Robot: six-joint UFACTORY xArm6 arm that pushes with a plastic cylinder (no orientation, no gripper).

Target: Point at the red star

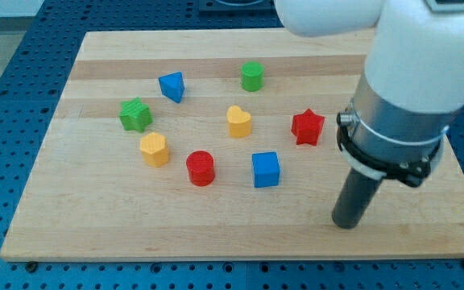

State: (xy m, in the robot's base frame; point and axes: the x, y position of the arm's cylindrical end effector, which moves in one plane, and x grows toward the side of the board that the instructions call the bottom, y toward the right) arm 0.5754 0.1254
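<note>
The red star (307,126) lies on the wooden board (95,217), right of centre. My tip (345,223) rests on the board toward the view's bottom right, well below and slightly right of the red star, not touching any block. The blue cube (266,169) is to the tip's left.
Other blocks: a red cylinder (201,167), a yellow heart (238,121), a yellow hexagon block (155,149), a green star (135,114), a blue triangle block (171,85), a green cylinder (252,76). The white arm body (409,72) hangs over the board's right side.
</note>
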